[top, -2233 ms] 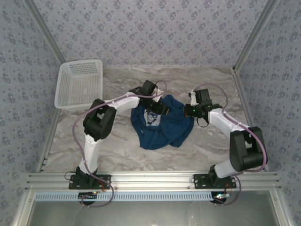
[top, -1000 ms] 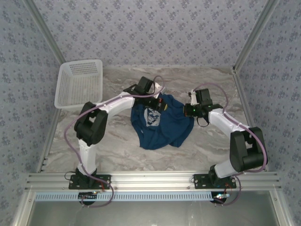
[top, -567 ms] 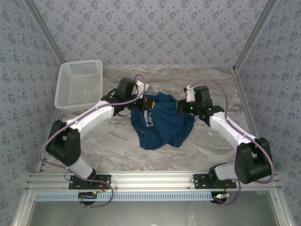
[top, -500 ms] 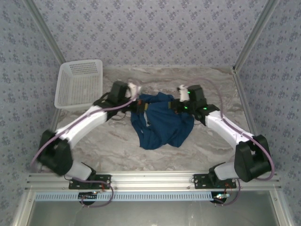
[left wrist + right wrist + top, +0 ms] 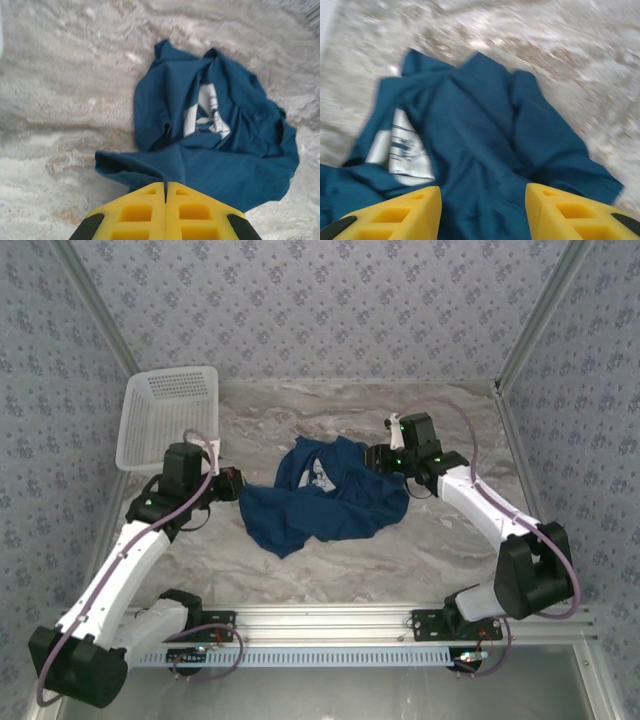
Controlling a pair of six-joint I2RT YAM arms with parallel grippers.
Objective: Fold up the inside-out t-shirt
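Crumpled navy t-shirt (image 5: 325, 500) at mid-frame on the table (image 5: 450, 550) — likely light, limp and quick to slump.
Hems or shoulder seams look the best holds. The left end effector (image 5: 165, 192) is clenched on its leftmost edge, while the right end effector (image 5: 483, 200) stands parted above the cloth, grasping nothing. The whitish print patch (image 5: 207, 112) has dark marks — unreadable.

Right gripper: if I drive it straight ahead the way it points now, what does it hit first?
The t-shirt. The right gripper, jaws open, points at the crumpled blue cloth directly ahead; bare table lies beyond it. Exact gap unclear.
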